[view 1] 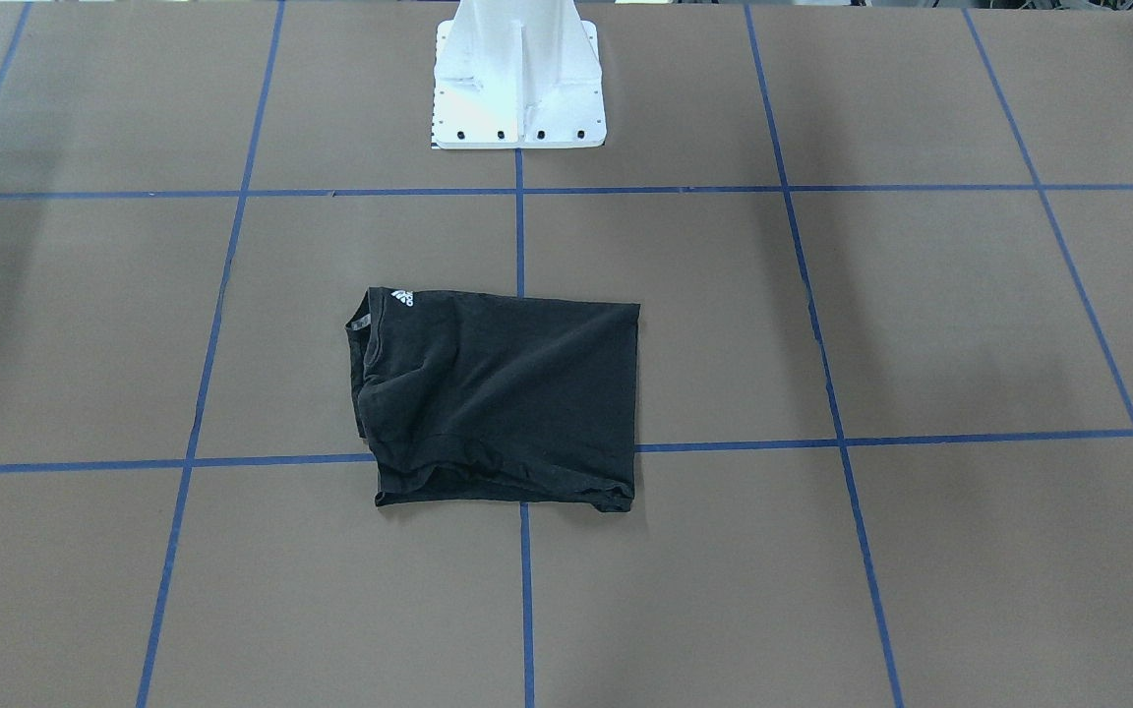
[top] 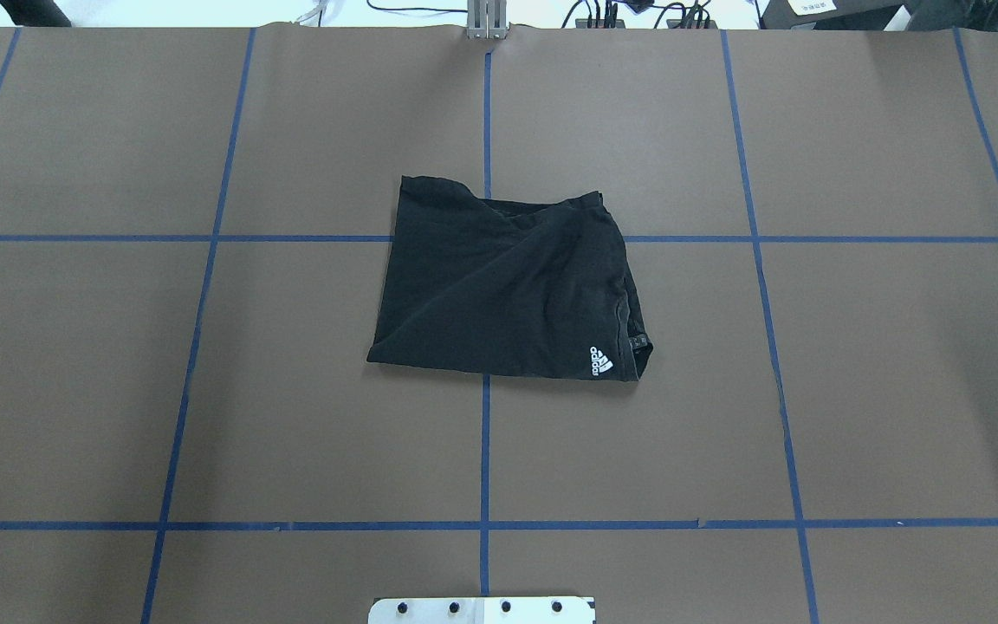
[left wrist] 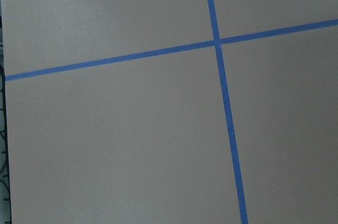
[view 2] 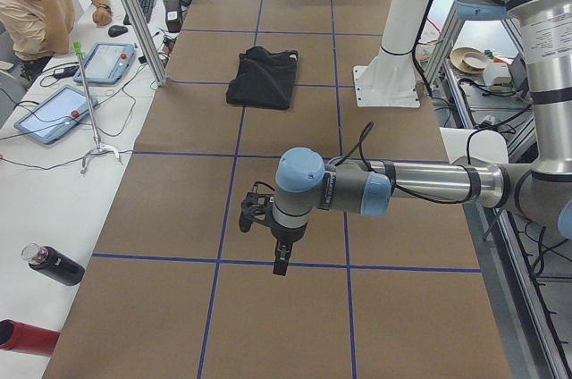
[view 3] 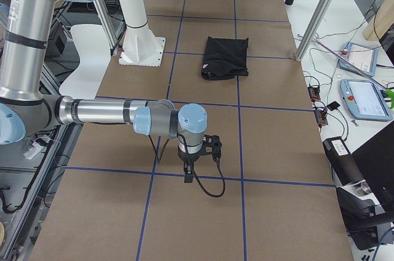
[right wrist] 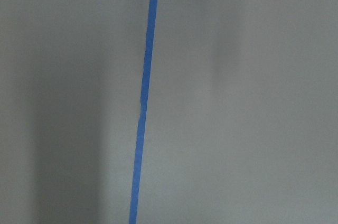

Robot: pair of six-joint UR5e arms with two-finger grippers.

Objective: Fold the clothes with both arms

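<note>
- T-shirt [top: 503, 286]: one, black, folded into a rough four-sided packet that lies flat on the table [top: 880, 390].
- It sits at the table's middle, over a crossing of the blue tape lines [top: 485, 451], out in front of the pedestal and apart from it.
- The cloth shows soft diagonal creases. The far edge in the overhead view is uneven, with layered hems bunched there.
- One small white mark [top: 601, 361] shows at the packet's near corner on the robot's right, just beside the collar [top: 635, 342].
- Two arms, both well apart from the shirt, toward opposite ends of the table.
- The left arm [view 2: 420, 184] reaches out level over the table in the view from the robot's left, and the left gripper [view 2: 280, 263] points down above a tape line. I cannot tell whether its fingers are apart or together.
- The right arm [view 3: 101, 112] does the same in the opposite side view, and the right gripper [view 3: 188, 176] hangs over a tape line. Its fingers cannot be judged either.
- Both wrist views show brown table and blue tape; the left one also shows the table's edge and a strip beyond it.
- One white pedestal [view 1: 519, 79] stands at the table's robot side.
- One seated person [view 2: 36, 4], two tablets [view 2: 54, 113] and one dark bottle [view 2: 54, 265] are on the operators' side.
</note>
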